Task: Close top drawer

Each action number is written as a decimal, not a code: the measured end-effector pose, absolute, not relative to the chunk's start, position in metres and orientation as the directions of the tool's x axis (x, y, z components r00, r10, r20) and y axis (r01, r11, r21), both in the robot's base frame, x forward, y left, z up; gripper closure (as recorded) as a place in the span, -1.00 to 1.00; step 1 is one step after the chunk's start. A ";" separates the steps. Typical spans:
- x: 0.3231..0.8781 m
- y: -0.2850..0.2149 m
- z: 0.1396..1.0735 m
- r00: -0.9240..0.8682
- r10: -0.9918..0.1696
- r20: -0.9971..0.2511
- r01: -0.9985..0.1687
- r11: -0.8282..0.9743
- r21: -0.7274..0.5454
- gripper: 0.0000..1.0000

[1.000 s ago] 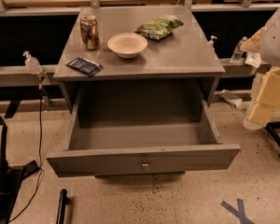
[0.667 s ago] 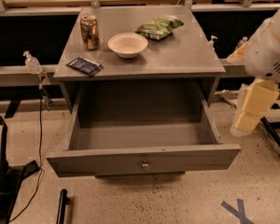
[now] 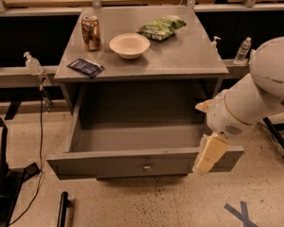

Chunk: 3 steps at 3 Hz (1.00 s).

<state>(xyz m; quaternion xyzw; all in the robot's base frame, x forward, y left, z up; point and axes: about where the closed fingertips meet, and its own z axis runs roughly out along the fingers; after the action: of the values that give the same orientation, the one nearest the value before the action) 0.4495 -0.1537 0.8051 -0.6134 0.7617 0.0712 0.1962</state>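
Speckled floor | boxy grey top drawer open | cream gripper at its front, grip unclear

White rounded arm w/ cream tool, lower rt

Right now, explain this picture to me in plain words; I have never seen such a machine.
The thick white tube on the right is a robot's arm; its cream-coloured gripper hangs by the right end of the wide grey top drawer, holding nothing visible. The drawer stands pulled out, with a small round metal knob on its front. The single camera looks down from the front. On the grey cabinet top stand a brown drink can and a pale round bowl, with a green snack bag and a dark blue flat packet.
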 end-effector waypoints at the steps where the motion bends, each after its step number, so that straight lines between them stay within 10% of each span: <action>1: 0.453 -0.152 0.801 -0.168 -0.909 -0.382 -0.963 0.234 -0.134 -1.00; 3: 0.485 -0.150 0.748 -0.086 -0.888 -0.451 -0.952 0.207 -0.225 -1.00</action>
<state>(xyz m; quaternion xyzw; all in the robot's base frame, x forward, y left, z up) 0.4849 -0.1499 0.7477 -0.6266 0.7342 0.0631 0.2536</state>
